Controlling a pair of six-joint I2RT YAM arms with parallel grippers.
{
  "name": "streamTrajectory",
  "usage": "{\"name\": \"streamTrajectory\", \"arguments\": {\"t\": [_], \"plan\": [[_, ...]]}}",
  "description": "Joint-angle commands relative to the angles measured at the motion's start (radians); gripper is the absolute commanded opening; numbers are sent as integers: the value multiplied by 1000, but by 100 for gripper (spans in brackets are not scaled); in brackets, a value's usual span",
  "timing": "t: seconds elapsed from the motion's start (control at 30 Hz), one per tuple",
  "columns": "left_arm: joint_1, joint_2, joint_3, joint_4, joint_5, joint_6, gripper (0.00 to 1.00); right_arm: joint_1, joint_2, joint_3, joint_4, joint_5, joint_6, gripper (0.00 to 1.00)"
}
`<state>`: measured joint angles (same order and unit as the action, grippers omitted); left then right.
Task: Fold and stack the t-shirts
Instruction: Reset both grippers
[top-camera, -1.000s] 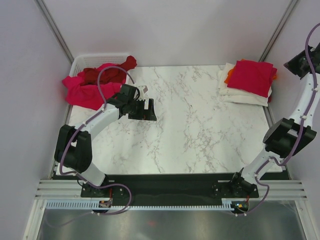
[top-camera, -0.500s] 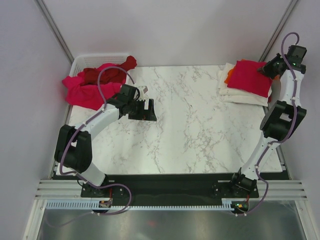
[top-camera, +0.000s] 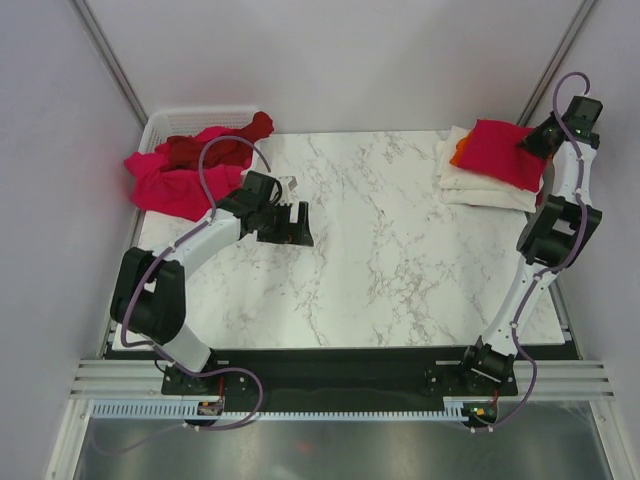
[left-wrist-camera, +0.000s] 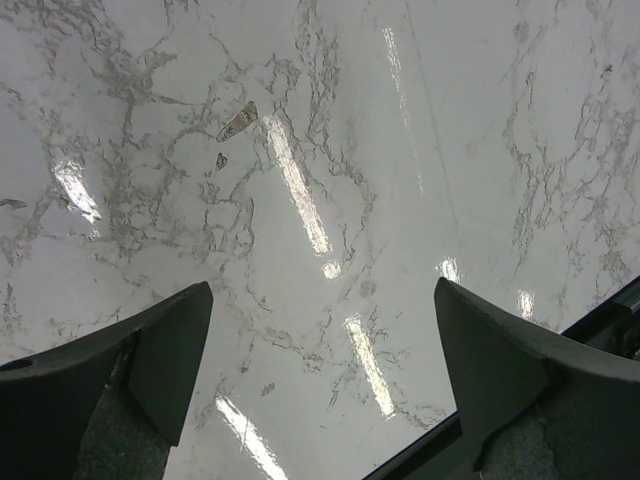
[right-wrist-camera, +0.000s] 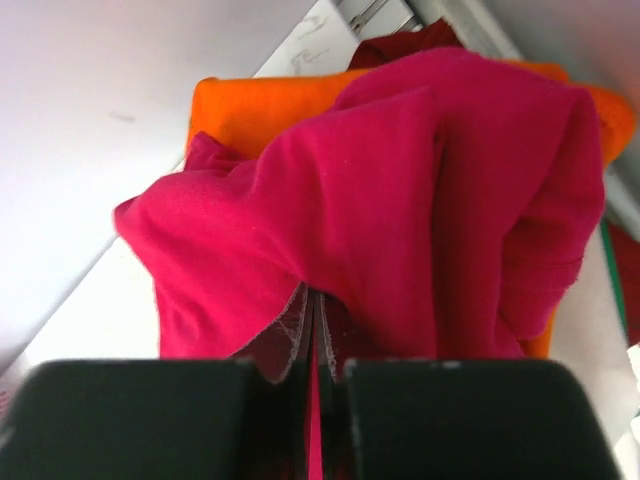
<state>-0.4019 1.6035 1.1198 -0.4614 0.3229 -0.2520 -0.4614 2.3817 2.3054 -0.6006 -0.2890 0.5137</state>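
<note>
A crimson red t-shirt (top-camera: 495, 150) lies on top of the stack at the back right, over an orange shirt (top-camera: 457, 155) and cream-white shirts (top-camera: 480, 187). My right gripper (top-camera: 534, 141) is shut on the crimson shirt's right edge. In the right wrist view the closed gripper (right-wrist-camera: 322, 300) pinches the bunched crimson cloth (right-wrist-camera: 400, 200), with the orange shirt (right-wrist-camera: 250, 105) under it. My left gripper (top-camera: 296, 222) is open and empty over bare marble, as the left wrist view (left-wrist-camera: 322, 290) shows. A magenta-pink shirt (top-camera: 165, 185), a dark maroon one (top-camera: 200, 150) and a red one (top-camera: 256, 125) spill from the basket.
The white plastic basket (top-camera: 160, 125) stands at the back left corner. The marble table (top-camera: 400, 250) lies between the two piles. Grey walls and metal posts close in on the left, back and right. The black base rail (top-camera: 330, 365) runs along the near edge.
My right arm has swung in from the right wall onto the stack and shut on the crimson shirt, whose right edge is now bunched up. The left gripper has barely shifted.
</note>
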Motion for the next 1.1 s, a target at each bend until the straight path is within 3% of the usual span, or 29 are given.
{"name": "streamTrajectory", "arguments": {"t": [0.0, 0.03, 0.13, 0.23, 0.33, 0.4, 0.5, 0.57, 0.67, 0.87, 1.07], "plan": [[-5, 10, 5, 17, -13, 22, 100, -31, 33, 65, 133, 183, -41, 7], [-5, 13, 5, 17, -15, 23, 100, -29, 37, 65, 153, 213, -44, 10], [-5, 19, 3, 15, -16, 23, 100, -29, 51, 66, 191, 257, -58, 30], [-6, 22, 3, 13, -16, 23, 100, -29, 62, 97, 206, 290, -92, 33], [-11, 24, 3, 12, -18, 25, 100, -26, 57, 118, 219, 358, -129, 46], [-15, 24, 5, 13, -18, 25, 100, -19, 40, 120, 235, 444, -171, 48], [-21, 22, 5, 12, -18, 25, 100, 24, 16, 126, 248, 666, -237, 64], [-26, 21, 8, 12, -18, 25, 100, 65, -12, 129, 269, 730, -276, 79], [-31, 13, 6, 12, -27, 26, 100, 122, -59, 120, 318, 803, -320, 93], [-32, -17, 5, 9, -57, 31, 100, 233, -226, 92, 341, 896, -357, 98], [-32, -62, 32, 21, -39, 16, 100, 389, -552, -168, 337, 790, -227, 98]]}}
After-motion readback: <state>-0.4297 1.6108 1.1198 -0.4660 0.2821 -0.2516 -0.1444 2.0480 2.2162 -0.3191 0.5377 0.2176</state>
